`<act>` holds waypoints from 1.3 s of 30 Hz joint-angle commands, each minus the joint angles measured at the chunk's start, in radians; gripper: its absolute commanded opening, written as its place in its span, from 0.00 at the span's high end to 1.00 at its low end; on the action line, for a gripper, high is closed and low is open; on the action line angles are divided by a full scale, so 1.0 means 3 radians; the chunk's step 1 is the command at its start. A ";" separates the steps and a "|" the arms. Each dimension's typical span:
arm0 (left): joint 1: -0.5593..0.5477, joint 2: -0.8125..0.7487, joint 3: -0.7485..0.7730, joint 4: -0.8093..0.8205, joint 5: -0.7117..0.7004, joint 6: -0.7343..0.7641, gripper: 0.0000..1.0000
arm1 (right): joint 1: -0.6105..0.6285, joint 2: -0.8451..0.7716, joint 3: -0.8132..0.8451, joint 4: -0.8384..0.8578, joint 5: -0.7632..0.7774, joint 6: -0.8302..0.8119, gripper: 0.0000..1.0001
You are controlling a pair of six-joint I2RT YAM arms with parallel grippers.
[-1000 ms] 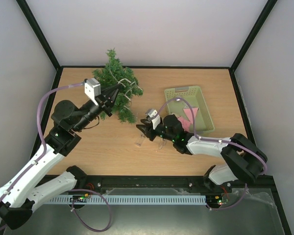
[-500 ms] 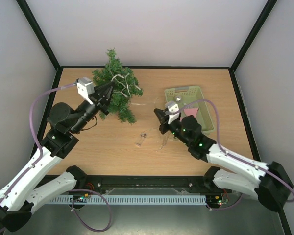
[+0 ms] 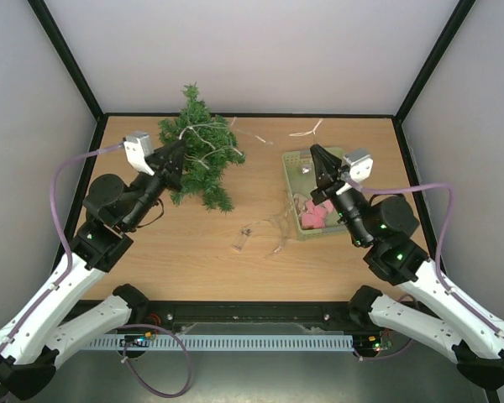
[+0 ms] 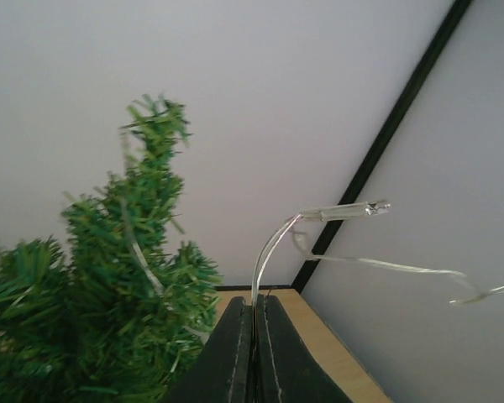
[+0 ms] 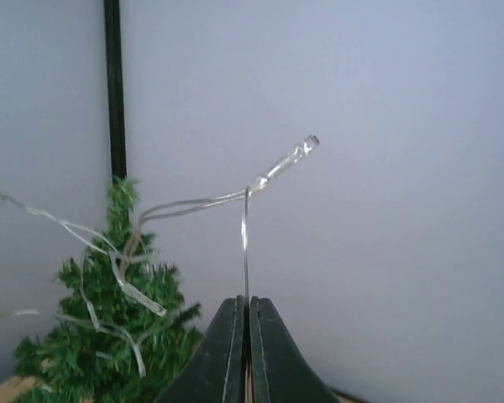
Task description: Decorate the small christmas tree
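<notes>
Pale walls (image 5: 378, 218); left gripper (image 4: 254, 306) and right gripper (image 5: 246, 302) pinched shut on light string (image 5: 281, 164); small christmas tree (image 5: 109, 353) beyond jaws seems partly draped.

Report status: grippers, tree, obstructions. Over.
Left gripper shut on light string beside small christmas tree. Right gripper shut on string, raised by basket. Tree upright, string partly draped. Slack string across table.
</notes>
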 commanded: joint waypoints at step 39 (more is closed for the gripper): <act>0.1302 0.0420 0.0011 -0.0101 0.0624 -0.0733 0.98 | -0.0073 0.2676 0.2950 0.1292 -0.0838 -0.1747 0.98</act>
